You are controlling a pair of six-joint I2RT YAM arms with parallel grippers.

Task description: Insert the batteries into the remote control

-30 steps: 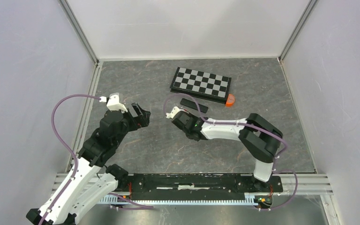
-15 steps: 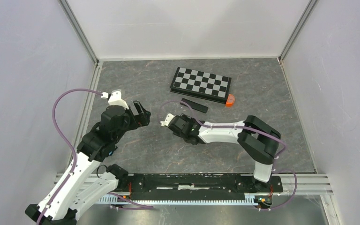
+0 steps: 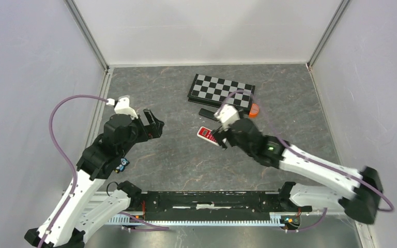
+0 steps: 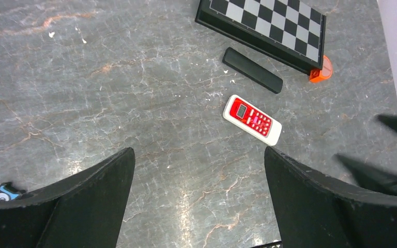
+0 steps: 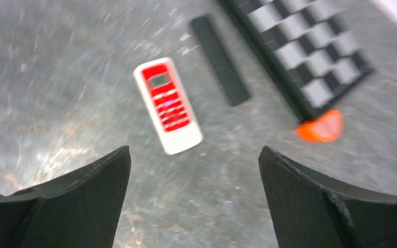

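Hovering wide open and empty: right gripper, left gripper. Remote sits face-up near the chessboard, batteries nowhere visible. Late stage I'd guess; next means drawing back, leaving the remote as it lies.

Chequered black-and-grey board; red-and-white remote; black bar; orange piece

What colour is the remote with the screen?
Red on white; the remote shows best in the left wrist view.
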